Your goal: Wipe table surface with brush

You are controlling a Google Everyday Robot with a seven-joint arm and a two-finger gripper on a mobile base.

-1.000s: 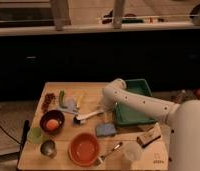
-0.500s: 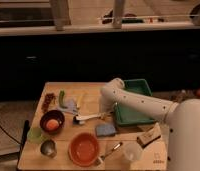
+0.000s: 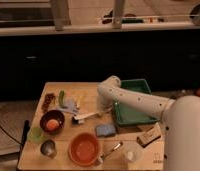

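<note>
The table surface [image 3: 133,160] is a light tan wooden top that fills the lower middle of the camera view. The brush [image 3: 86,117] lies on it near the middle, with its white handle pointing right and its head at the left end. My gripper [image 3: 101,112] hangs down from the white arm [image 3: 138,101] at the right end of the brush handle. The gripper holds the brush.
A green tray [image 3: 143,86] sits at the right under the arm. A blue-grey sponge [image 3: 106,130], an orange bowl [image 3: 84,149], a metal utensil [image 3: 112,149], a dark bowl [image 3: 52,122], a metal cup [image 3: 48,148] and a box [image 3: 149,135] stand around the brush.
My arm's elbow has shifted slightly to the left. The brush stays in about the same place on the table.
</note>
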